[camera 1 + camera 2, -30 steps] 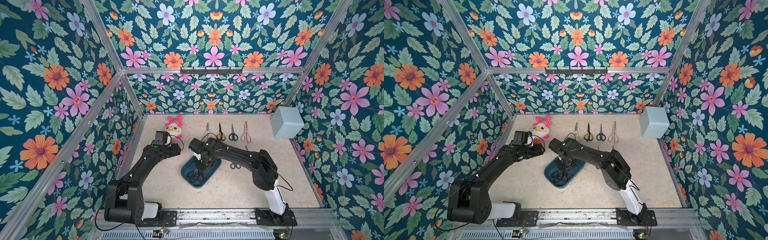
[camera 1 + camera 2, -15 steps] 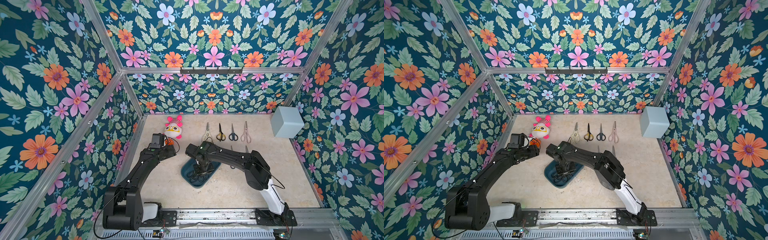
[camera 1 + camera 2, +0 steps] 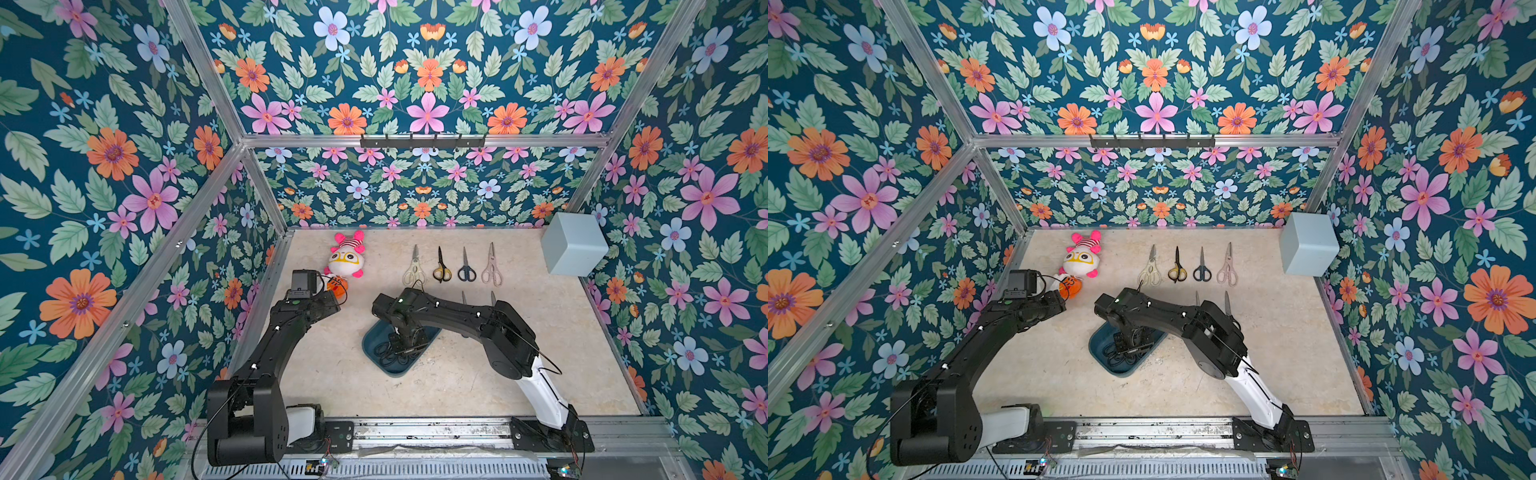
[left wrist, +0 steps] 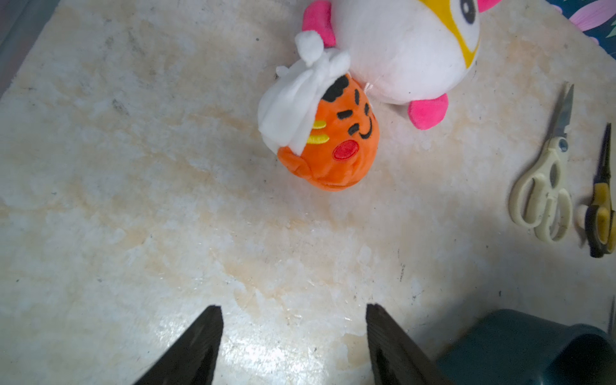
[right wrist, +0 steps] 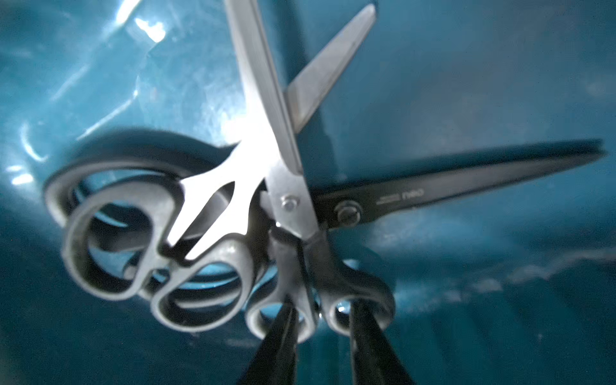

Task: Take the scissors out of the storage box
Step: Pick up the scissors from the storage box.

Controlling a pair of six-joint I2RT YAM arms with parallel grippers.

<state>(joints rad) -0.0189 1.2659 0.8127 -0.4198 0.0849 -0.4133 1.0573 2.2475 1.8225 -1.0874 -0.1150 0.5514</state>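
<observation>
The storage box point(image 3: 394, 369) sits mid-worktop point(image 3: 457, 395) and looks light and unanchored, so a snagged lift could drag or tip it. Nothing steadies it: the left jaws hang apart and empty over bare worktop nearby. The right arm point(image 3: 449, 309) stretches across the box and hides most of it in both top views. Inside, three pairs of scissors point(image 5: 253, 186) overlap: a big black pair point(image 5: 450, 190), a grey-looped pair point(image 5: 133, 196), and a small pair point(image 5: 290, 203) lying across them. The right jaws reach into the small pair's two finger loops, fingertips point(image 5: 281, 336) narrowly apart. I cannot tell whether they already pinch the bars between the loops. Held there, the blades might swing open, or the rounded bars slip free. The handles crowd together, so one pair may hook another and drag it out too. Around stand a pale cube point(image 3: 573, 245), two plush toys point(image 3: 346, 259) and a far row of four pairs point(image 3: 441, 268). Two more blade tips point(image 3: 493, 297) show past the arm, crowding any set-down spot.
</observation>
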